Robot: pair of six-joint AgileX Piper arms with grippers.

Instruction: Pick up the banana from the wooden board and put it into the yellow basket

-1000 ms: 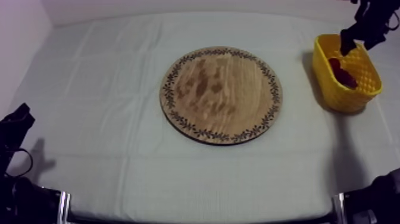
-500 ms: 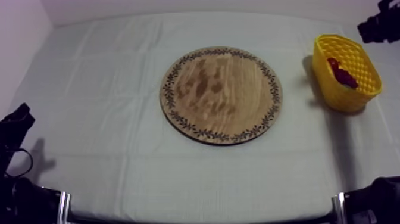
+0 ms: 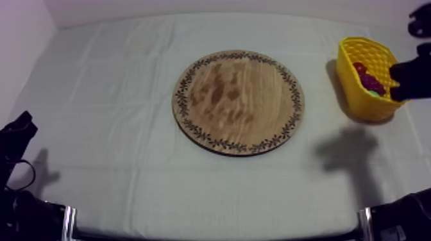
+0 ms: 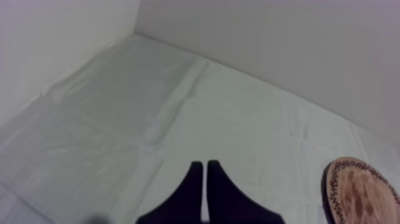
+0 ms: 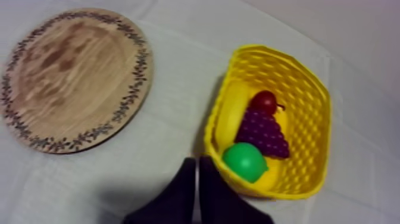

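The banana (image 5: 231, 113) lies inside the yellow basket (image 5: 300, 101), along its wall nearest the board. A bunch of grapes (image 5: 262, 134), a small red fruit (image 5: 263, 101) and a round green one (image 5: 245, 162) lie with it. The round wooden board (image 3: 237, 101) at the table's middle carries nothing. My right gripper (image 5: 196, 162) is shut on nothing, above the cloth by the basket's right side. In the top view the right arm (image 3: 410, 75) hangs at the basket's (image 3: 356, 95) right side. My left gripper (image 4: 204, 165) is shut, resting low at the left (image 3: 19, 131).
Grey-white cloth runs all round the board (image 5: 74, 77). The right arm's shadow (image 3: 346, 150) falls on the cloth in front of the basket. A pale wall stands behind the table, and the board's rim (image 4: 360, 190) shows beyond my left gripper.
My right gripper has shut from wide open. The right arm has left its spot over the basket's far end and now sits beside the basket's right side. The left arm has stayed still.
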